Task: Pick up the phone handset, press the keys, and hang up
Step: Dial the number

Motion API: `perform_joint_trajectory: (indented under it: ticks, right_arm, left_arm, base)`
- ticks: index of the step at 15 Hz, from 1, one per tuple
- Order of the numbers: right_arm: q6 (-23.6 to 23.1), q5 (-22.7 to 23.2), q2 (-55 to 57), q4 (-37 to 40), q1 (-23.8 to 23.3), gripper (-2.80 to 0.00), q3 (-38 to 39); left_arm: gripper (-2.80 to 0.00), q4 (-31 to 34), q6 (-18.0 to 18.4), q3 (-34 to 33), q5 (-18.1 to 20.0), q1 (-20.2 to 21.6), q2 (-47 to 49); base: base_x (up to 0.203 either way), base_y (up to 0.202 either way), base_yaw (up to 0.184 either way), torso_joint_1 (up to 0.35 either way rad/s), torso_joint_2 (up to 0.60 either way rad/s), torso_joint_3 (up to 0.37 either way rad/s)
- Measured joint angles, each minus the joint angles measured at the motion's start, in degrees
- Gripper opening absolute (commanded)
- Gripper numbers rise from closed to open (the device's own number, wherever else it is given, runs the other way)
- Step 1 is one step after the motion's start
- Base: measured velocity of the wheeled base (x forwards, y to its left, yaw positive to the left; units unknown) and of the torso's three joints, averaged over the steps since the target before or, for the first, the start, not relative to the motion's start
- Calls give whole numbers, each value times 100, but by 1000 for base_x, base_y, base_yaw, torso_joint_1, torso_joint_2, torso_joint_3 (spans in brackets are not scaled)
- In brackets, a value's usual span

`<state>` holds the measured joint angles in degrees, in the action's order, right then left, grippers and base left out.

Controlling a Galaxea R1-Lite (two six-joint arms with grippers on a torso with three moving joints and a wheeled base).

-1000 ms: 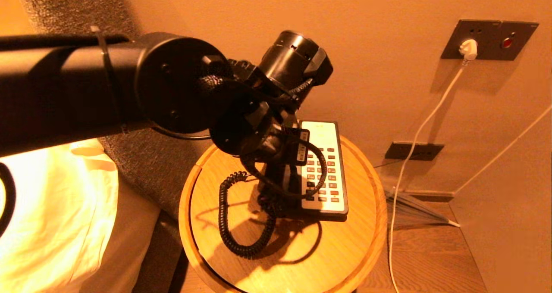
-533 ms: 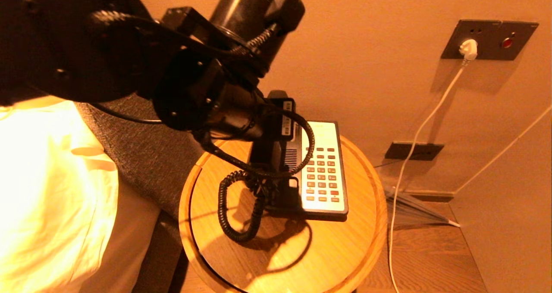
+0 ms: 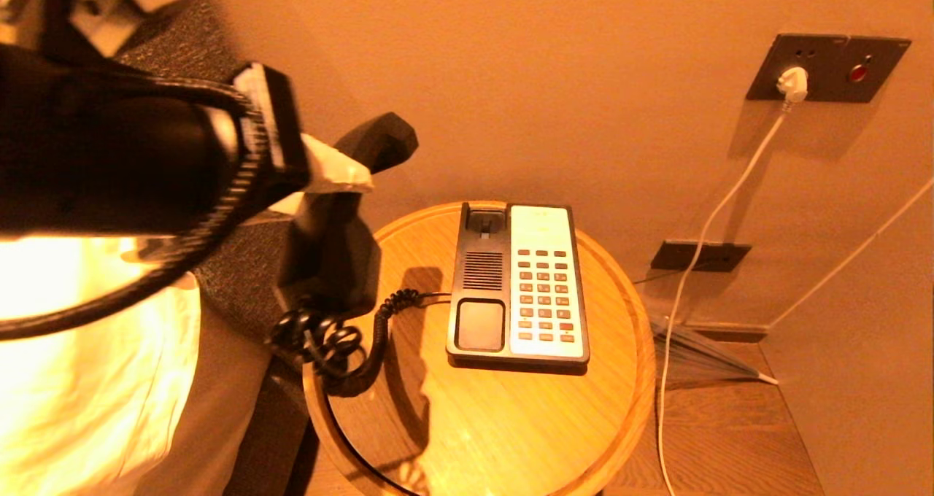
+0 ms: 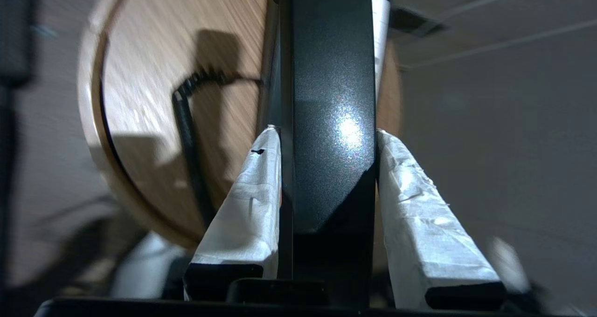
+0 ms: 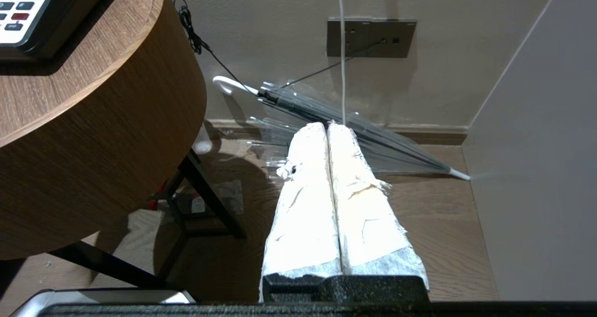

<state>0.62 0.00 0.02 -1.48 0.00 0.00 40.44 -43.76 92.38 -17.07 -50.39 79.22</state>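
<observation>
Left arm fills the head view's upper left, cut off by the frame edge; left gripper (image 4: 326,135) mostly hidden there behind its own wrist, one white-wrapped fingertip (image 3: 343,175) showing; left wrist view blurred around the table (image 3: 511,438); handset (image 3: 332,248) lower end partly lost against the dark chair behind it

Handset clamped between the two white-wrapped fingers (image 4: 247,205) of the left gripper, gripped across its slim middle, both pads touching its sides; it hangs tilted, off the left rim of the table, clear of the base (image 3: 518,284); cord (image 3: 343,343) runs from its lower end to the base's left side

Right gripper (image 5: 329,126) low beside the table, fingers pressed together, holding nothing, pointing at an umbrella (image 5: 354,135) on the floor

Versus a second ago: arm has swung up and left, handset lifted off the base; cradle now uncovered
</observation>
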Motion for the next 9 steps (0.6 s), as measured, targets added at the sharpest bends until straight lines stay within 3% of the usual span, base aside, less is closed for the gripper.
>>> perform_joint_trajectory:
  ticks: [5, 9]
  right_arm:
    - [0, 0, 0, 0, 0, -280, 0]
    - [-24, 0, 0, 16, 0, -280, 0]
  left_arm:
    - [-280, -59, -961, -1117, 1764, 27, -1989]
    - [-280, -91, -1038, -1402, 1901, 78, -2682]
  base:
    - [0, 0, 0, 0, 0, 0]
    - [0, 0, 0, 0, 0, 0]
